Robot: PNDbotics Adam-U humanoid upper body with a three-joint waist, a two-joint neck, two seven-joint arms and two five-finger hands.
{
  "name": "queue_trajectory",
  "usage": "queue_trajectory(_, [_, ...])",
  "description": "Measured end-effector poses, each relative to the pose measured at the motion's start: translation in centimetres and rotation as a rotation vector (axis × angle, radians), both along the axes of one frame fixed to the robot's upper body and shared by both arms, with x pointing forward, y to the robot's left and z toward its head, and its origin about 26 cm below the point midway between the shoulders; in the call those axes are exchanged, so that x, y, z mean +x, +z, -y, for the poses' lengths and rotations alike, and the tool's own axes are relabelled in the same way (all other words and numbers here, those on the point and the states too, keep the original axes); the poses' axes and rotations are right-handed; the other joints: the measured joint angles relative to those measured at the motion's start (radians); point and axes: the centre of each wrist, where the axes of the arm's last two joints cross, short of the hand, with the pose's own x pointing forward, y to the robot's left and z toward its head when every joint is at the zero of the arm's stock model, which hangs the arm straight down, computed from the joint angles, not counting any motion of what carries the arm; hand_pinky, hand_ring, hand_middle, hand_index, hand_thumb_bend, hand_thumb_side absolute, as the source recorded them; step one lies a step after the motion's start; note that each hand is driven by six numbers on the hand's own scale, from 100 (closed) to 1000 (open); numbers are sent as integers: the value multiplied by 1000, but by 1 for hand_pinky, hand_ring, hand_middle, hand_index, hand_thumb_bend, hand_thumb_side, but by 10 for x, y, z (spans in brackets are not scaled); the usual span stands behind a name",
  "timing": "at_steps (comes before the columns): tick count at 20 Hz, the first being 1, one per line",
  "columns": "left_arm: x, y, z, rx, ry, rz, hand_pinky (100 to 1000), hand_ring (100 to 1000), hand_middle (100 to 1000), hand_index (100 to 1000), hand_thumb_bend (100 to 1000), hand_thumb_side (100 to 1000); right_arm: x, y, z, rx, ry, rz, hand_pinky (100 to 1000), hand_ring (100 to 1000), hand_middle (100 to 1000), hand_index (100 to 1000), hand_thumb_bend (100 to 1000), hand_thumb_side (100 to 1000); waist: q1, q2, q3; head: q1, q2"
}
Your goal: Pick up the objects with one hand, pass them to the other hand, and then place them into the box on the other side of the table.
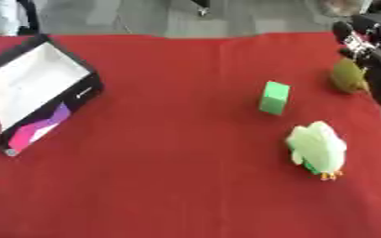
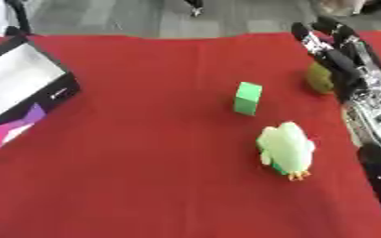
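— Where's the right hand (image 2: 340,60)?

— Far right of the red table (image 1: 161,186), fingers fairly straight and spread, right beside an olive-coloured object (image 1: 348,75). I can't tell whether it touches it.

— The other objects?

— A green block (image 1: 274,97) stands near the middle, a pale green toy with orange feet (image 1: 317,148) lies nearer us. The box (image 1: 31,88), white inside, sits at the left edge.

— The left hand?

— Can't see it.

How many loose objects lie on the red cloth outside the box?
3. A green block stands near the middle. A pale green toy lies nearer the front. An olive object sits far right beside the right hand, which partly hides it. More may be hidden.
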Motion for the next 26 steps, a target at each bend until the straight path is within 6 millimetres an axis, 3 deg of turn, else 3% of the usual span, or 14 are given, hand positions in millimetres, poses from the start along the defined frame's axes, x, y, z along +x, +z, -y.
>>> queue_trajectory(9, [-2,7,0,-9,16,40,734,794,831,877,932,637,-7,10,2,-31,12,11,906,860,898,910,551,421,0,47,4,0,0])
queue_trajectory(15, [-3,10,-1,-15,24,51,736,794,826,876,928,638,-9,14,3,-60,20,6,907,863,901,915,582,429,0,50,8,0,0])
queue_trajectory(19, [-4,7,-2,-15,28,43,736,794,825,875,927,638,-14,18,7,-137,38,-39,908,866,899,913,600,384,0,50,9,0,0])
queue_trajectory(26, [-11,2,-11,3,49,18,736,794,825,875,925,637,-52,68,11,-535,142,-108,913,872,893,907,607,358,-8,50,6,7,0])
